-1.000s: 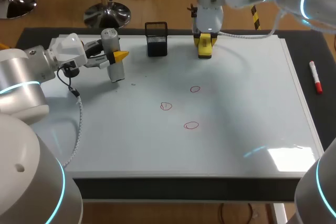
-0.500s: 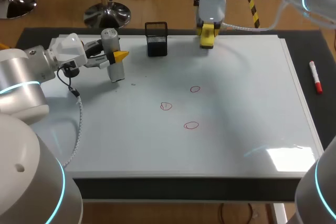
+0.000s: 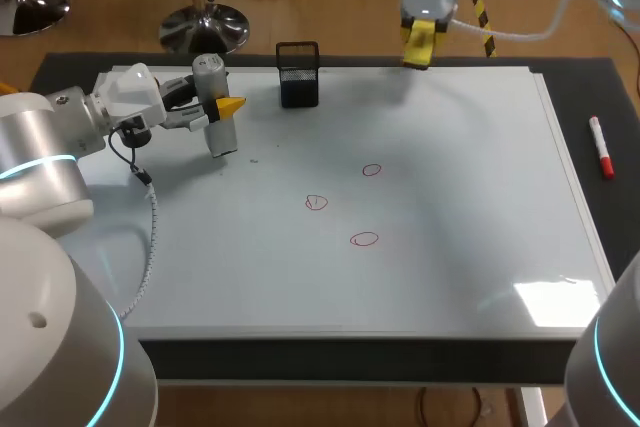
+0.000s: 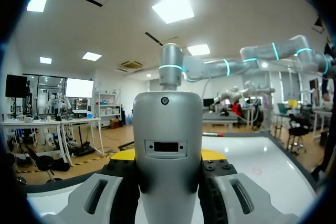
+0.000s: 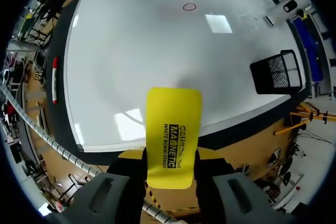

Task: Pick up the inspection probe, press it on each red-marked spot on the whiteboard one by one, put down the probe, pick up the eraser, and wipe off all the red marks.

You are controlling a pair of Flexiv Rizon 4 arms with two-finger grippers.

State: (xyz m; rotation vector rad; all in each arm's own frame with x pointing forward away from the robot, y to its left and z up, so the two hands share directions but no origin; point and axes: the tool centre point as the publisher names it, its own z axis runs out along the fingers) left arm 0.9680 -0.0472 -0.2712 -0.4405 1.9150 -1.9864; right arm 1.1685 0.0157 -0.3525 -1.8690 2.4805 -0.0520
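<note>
The grey inspection probe [image 3: 214,107] stands upright over the whiteboard's [image 3: 470,197] far left part, its tip in the air above the surface. My left gripper [image 3: 222,107] is shut on it from the side. In the left wrist view the probe [image 4: 168,135] fills the gap between the fingers of that gripper [image 4: 168,167]. My right gripper [image 3: 420,39] is shut on the yellow eraser [image 3: 418,47], held in the air over the board's far edge. The eraser [image 5: 173,135] sticks out ahead of the right gripper [image 5: 169,163]. Three red circles [image 3: 372,170] [image 3: 316,203] [image 3: 364,239] mark the middle of the board.
A black mesh holder [image 3: 298,74] stands at the far edge between the two grippers and also shows as the mesh holder [image 5: 278,72] in the right wrist view. A red marker [image 3: 600,160] lies on the dark mat right of the board.
My right arm has lifted the eraser off the board's far edge and carried it up and to the right. The left arm and the probe have not moved.
</note>
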